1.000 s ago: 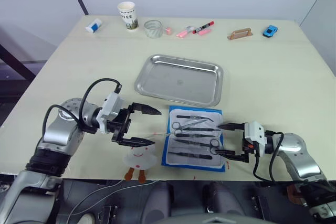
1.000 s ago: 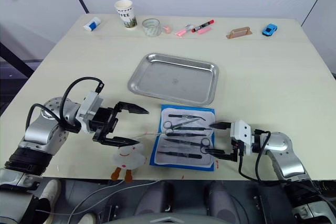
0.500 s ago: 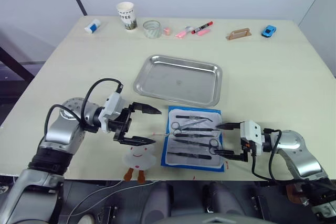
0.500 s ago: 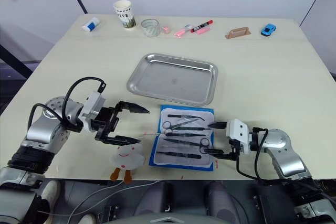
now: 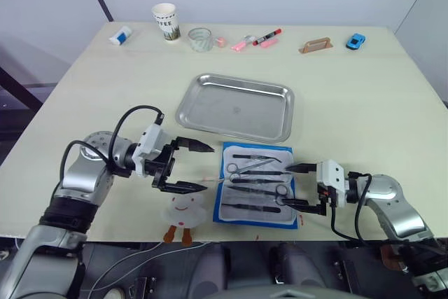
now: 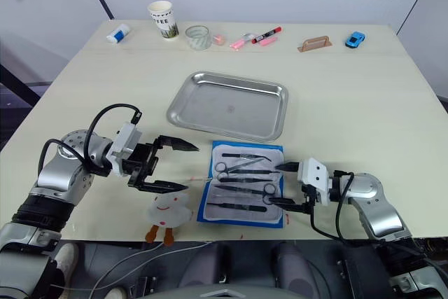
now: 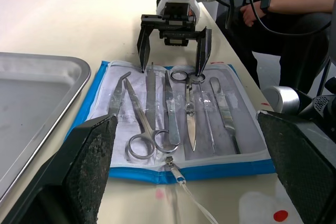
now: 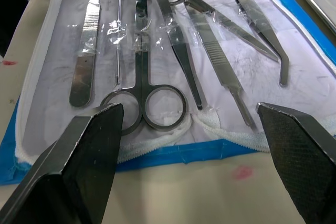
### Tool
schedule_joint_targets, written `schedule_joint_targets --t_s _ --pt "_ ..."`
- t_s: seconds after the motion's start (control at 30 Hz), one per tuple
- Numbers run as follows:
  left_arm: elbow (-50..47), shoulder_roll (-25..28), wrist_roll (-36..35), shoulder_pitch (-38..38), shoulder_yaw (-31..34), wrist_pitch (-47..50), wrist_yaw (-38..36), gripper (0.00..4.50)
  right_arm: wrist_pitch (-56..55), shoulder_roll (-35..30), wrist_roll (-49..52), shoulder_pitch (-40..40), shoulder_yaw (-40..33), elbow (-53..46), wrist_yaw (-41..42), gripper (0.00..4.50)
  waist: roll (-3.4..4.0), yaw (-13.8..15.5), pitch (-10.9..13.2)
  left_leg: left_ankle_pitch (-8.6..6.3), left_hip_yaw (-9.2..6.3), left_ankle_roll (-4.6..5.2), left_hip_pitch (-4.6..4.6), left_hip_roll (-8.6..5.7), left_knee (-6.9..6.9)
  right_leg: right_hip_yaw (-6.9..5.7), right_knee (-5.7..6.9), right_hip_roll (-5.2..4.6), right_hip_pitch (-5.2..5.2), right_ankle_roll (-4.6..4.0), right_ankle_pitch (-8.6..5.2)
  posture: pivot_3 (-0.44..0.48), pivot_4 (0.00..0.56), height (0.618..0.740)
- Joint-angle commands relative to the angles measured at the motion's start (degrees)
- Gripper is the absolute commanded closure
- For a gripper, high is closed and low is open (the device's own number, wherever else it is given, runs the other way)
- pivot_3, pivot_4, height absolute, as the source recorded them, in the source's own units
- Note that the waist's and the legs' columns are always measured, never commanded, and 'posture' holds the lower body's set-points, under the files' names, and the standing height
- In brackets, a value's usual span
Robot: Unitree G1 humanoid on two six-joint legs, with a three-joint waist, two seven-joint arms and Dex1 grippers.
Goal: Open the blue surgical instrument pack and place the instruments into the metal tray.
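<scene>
The blue surgical instrument pack lies open and flat near the table's front edge, its pale lining up. Several instruments lie in it side by side: scissors, forceps and other slim metal tools. Just behind it sits the metal tray, with nothing in it. My left gripper is open just left of the pack, nothing between its fingers. My right gripper is open at the pack's right edge, its fingertips reaching over the ring handles.
A white plush toy lies at the front edge beside my left gripper. Along the far edge stand a paper cup, a glass, markers, a brown block and a blue toy car. A seated person is at the table's right side.
My right gripper has crept a little left, further over the pack's right edge. The left gripper has stayed put. The camera has shifted slightly.
</scene>
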Motion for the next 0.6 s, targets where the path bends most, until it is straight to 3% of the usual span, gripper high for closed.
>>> schedule_joint_targets --t_s 0.03,0.6 --pt "0.16 -0.22 -0.19 -1.26 0.09 -0.83 -2.52 0.00 -2.60 0.82 -1.26 1.09 0.88 2.60 0.01 0.10 0.00 0.00 0.00 0.00 0.00 0.00 0.00 0.00 0.00 0.00 0.00 0.00 0.00 0.00 0.00 0.000 0.150 0.728" --pt "1.72 -0.74 0.13 -1.92 -0.18 -1.45 -2.52 0.00 -4.41 2.67 4.84 0.27 -1.90 2.95 2.57 0.10 0.06 0.11 0.05 0.00 0.03 0.00 -0.01 -0.01 0.00 0.03 0.00 -0.01 -0.01 0.00 0.00 0.000 0.150 0.728"
